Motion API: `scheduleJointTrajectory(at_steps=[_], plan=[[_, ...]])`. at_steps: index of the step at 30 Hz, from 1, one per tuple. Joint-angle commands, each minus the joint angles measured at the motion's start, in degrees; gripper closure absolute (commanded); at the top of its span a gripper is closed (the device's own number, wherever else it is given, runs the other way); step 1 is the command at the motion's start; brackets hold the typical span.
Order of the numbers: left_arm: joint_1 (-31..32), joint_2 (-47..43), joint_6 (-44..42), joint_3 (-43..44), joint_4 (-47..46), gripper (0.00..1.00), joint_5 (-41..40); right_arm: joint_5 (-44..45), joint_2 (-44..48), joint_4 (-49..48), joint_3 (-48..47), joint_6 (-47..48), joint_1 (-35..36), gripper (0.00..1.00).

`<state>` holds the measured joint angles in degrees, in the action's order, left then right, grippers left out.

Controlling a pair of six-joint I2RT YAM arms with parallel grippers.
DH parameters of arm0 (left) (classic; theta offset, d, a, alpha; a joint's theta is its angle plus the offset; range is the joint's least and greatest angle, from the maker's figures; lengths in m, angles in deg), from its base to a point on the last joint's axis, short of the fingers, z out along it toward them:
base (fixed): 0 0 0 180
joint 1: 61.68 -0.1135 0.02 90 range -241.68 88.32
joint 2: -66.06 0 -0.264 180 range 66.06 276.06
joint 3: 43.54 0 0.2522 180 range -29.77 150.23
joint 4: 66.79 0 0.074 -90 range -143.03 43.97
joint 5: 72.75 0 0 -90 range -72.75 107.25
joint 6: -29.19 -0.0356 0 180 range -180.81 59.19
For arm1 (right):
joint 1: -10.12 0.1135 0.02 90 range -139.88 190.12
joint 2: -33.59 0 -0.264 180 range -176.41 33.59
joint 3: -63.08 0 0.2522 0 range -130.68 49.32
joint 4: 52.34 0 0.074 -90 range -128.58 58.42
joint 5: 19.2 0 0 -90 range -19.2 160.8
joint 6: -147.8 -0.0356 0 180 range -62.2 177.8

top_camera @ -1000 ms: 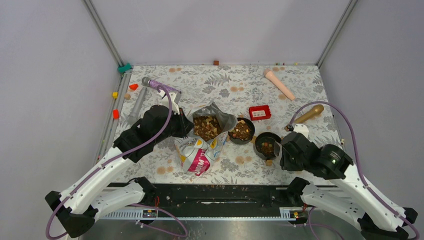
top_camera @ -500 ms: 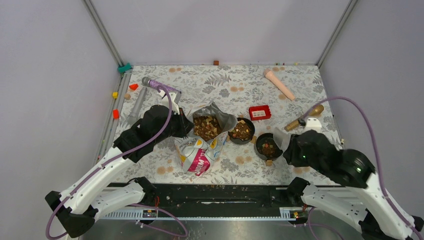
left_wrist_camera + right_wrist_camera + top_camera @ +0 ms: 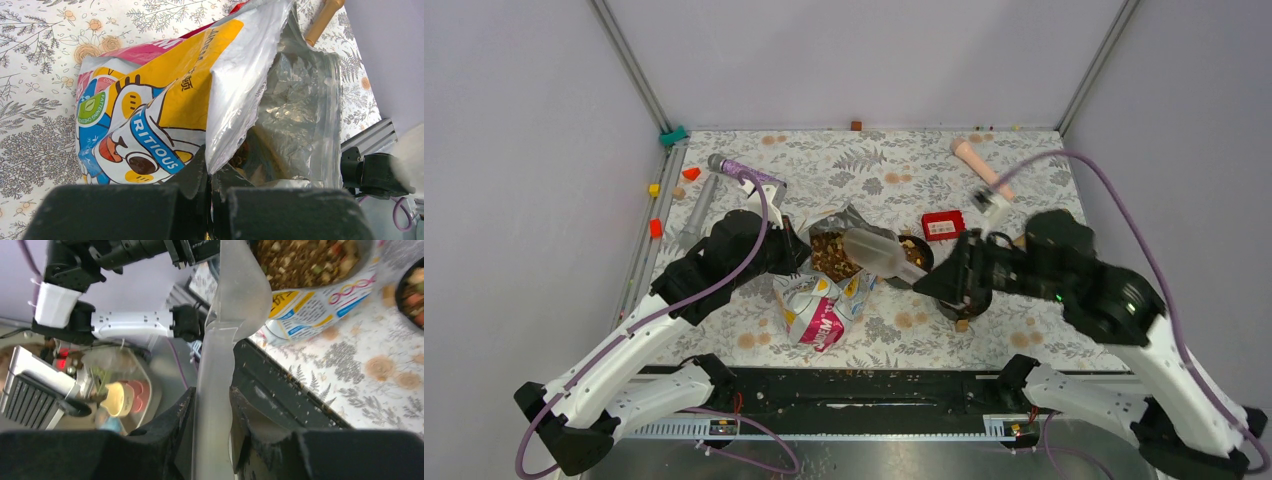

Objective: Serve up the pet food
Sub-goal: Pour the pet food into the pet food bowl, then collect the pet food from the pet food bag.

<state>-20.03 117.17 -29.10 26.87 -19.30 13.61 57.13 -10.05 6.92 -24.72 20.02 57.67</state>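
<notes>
Scoop poised at the bag, mid-frame, with the mouth held wide!
The left gripper [image 3: 210, 175] is pressed together on the torn rim of the bag [image 3: 150, 100], likely propping the mouth open so the pet food [image 3: 832, 252] inside is reachable. The right gripper [image 3: 212, 412] pinches the handle of the clear scoop [image 3: 235, 295], whose cup sits at the bag's right edge beside a dark bowl [image 3: 919, 258] already holding kibble. Underneath is a leaf-and-flower tablecloth [image 3: 874, 170]. Plain pale walls [image 3: 854, 60] fill the upper frame, and a red box [image 3: 943, 225] lies right of centre.
</notes>
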Motion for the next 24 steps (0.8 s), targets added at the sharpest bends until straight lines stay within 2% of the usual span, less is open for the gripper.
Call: scheduleJointTrajectory(at_steps=[1, 6, 8, 12, 19, 24], plan=[[0.2, -0.9, 0.2, 2.0, -1.7, 1.0, 1.4, -9.8, -13.9, 6.8, -10.5, 3.9, 0.6, 1.0], [0.2, -1.6, 0.1, 1.9, -1.8, 1.0, 1.0, 9.8, -27.6, 21.8, -23.6, 9.2, 1.1, 1.0], [0.2, -1.8, 0.1, 1.9, -1.9, 1.0, 0.8, 14.0, -33.0, 27.4, -28.3, 11.1, 1.1, 1.0], [0.2, -1.8, -0.1, 1.9, -1.8, 1.0, 0.9, 16.1, -43.9, 36.6, -35.0, 15.1, 1.4, 1.0], [0.2, -1.7, -0.1, 1.9, -1.8, 1.0, 1.4, 24.8, -58.5, 40.4, -40.7, 14.0, 1.4, 1.0], [0.2, -2.1, -0.4, 2.0, -1.7, 1.0, 0.5, 19.4, -69.4, 39.5, -41.1, 14.1, 2.4, 1.0]])
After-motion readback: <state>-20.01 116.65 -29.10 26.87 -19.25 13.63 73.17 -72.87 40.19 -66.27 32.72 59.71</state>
